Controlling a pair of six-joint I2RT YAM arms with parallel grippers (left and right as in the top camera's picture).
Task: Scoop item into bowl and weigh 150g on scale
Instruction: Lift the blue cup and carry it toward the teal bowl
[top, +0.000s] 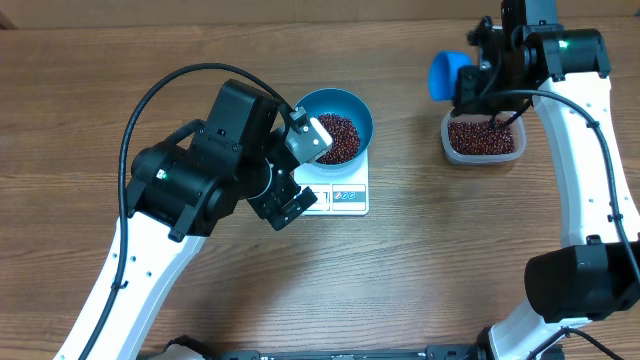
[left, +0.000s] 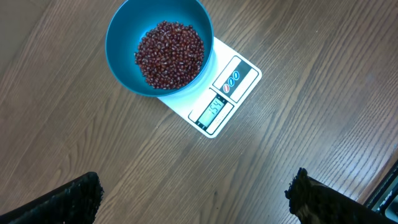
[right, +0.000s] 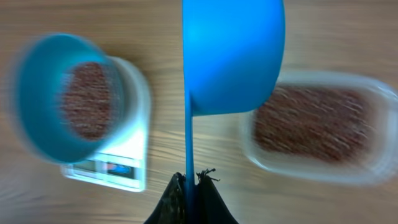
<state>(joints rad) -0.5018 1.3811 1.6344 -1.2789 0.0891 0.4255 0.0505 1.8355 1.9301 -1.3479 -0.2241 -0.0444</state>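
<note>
Since the beans (left: 169, 55) already sit heaped in the bowl (left: 118, 37), and the bowl stands on the scale (left: 245, 70), the weighing looks nearly done, imo. The display (left: 216, 109) is lit w/ digits, too small to read for sure. The bowl covers the scale's back part and overhangs it a bit, leaving display & buttons at the front edge uncovered, prob so the reading stays visible. More beans lie in the clear tub (top: 447, 140), well apart to the right on the table (top: 450, 260).

The right gripper (right: 189, 183) is clamped on the thin handle of the blue scoop (right: 233, 56), jaws together on it. The scoop head sticks out front over the tub's left end, i.e. on the bowl's side of the tub but much nearer the tub. Whether it carries beans I can't tell, as only its outside shows. Held there it could go either way: dip for more or carry across.

The left gripper (top: 302, 172) hangs over the scale's left side w/ fingers wide apart, holding nothing. Its wrist cam looks straight down on bowl & display, so it's prob parked to check the reading.

Room: bare wood btwn scale and tub, nothing in the scoop's way. The left arm crowds the bowl's left rim, so the right is the open side for approach. Risks: nudging the bowl on the scale, or beans going over its rim.
</note>
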